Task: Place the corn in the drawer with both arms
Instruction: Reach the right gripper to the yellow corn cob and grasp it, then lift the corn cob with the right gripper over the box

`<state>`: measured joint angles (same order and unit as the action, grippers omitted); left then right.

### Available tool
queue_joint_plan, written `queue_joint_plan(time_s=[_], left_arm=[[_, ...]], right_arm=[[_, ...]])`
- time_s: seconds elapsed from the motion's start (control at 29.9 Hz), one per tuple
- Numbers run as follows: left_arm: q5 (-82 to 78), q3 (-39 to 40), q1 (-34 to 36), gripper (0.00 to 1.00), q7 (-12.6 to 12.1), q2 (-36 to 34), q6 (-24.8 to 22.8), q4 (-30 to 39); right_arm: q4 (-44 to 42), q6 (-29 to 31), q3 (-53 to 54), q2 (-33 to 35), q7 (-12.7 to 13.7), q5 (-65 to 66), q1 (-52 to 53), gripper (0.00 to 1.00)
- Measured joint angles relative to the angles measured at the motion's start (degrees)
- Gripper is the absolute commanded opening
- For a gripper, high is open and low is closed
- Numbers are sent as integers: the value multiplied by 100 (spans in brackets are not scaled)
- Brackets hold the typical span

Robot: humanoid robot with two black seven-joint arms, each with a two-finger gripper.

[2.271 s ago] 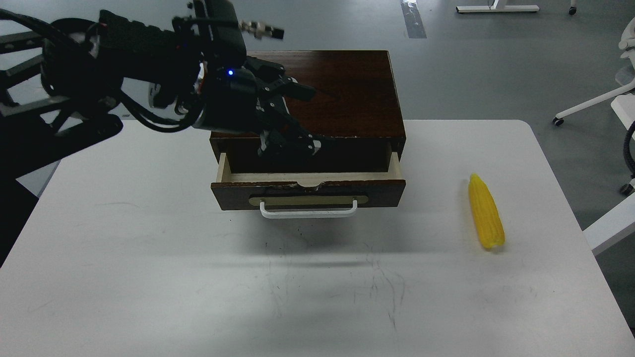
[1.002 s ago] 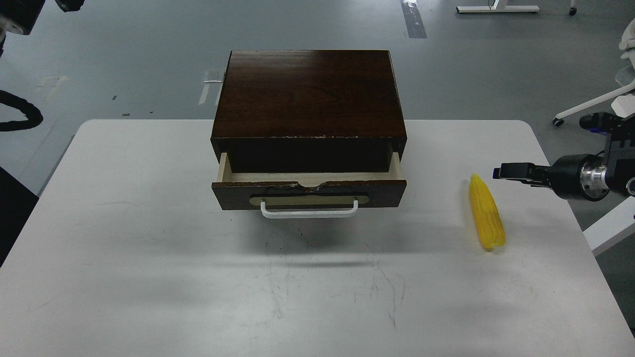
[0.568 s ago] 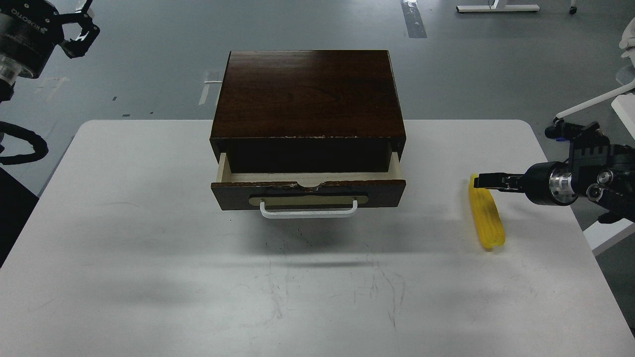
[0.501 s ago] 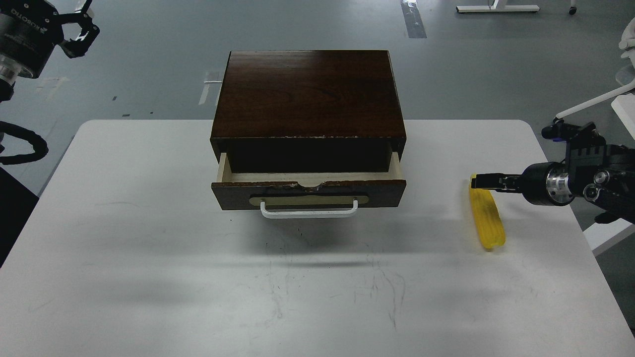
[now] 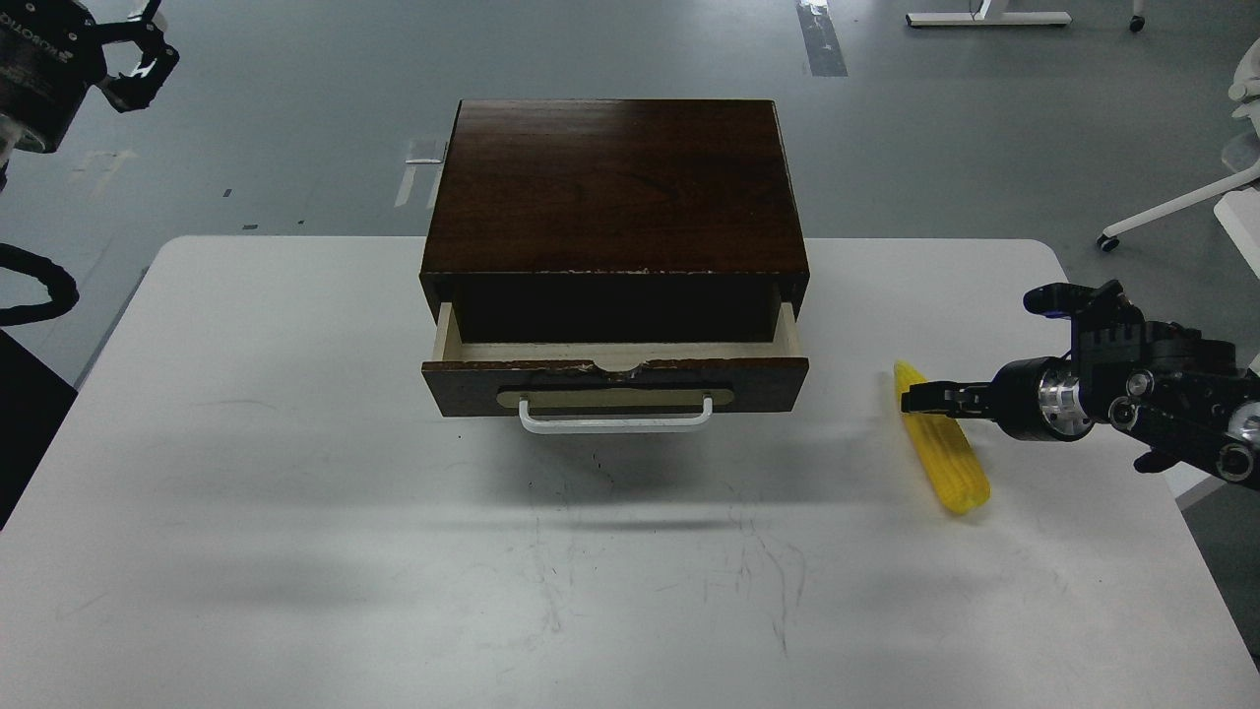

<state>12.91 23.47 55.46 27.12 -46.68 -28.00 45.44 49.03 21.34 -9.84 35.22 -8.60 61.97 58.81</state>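
My right gripper [image 5: 911, 398] touched corn [image 5: 940, 458] near tip, grip state unreadable; nudged corn slightly toward table's middle. Left gripper [image 5: 133, 54] spread, idle. Drawer [image 5: 610, 379] open.

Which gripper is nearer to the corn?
Right. The right gripper is at the corn's far end; the left gripper is far off, top left.

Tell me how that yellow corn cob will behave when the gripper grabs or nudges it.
The corn looks like rigid plastic, so probably stiff and light. Its round tapered shape lying flat on the table suggests rolling or pivoting when nudged. Ridged kernels may help grip.
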Motion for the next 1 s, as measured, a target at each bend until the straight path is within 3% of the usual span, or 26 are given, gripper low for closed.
queue_joint_plan(time_s=[0.07, 0.13, 0.2, 0.53, 0.73, 0.84, 1.0], left_arm=[[0, 0, 0, 98, 1, -5, 0, 1], [0, 0, 0, 98, 9, -20, 0, -1], [0, 0, 0, 98, 14, -44, 0, -1], [-1, 0, 2, 98, 40, -165, 0, 10], [-59, 2, 18, 98, 42, -331, 0, 74], [-56, 2, 18, 98, 43, -359, 0, 89], [-51, 2, 19, 98, 33, -368, 0, 96]], right_arm=[[-4, 19, 0, -10, 0, 0, -1, 20], [-1, 29, -1, -19, -2, 1, -10, 6], [20, 33, -4, -25, -2, 5, -11, 0], [266, -64, 183, 521, -14, -68, 598, 0], [837, -210, 577, 1013, -54, -71, 1951, 0], [1407, -209, 600, 1031, -253, -10, 2756, 0], [2165, -193, 591, 574, -333, 564, 3525, 0]])
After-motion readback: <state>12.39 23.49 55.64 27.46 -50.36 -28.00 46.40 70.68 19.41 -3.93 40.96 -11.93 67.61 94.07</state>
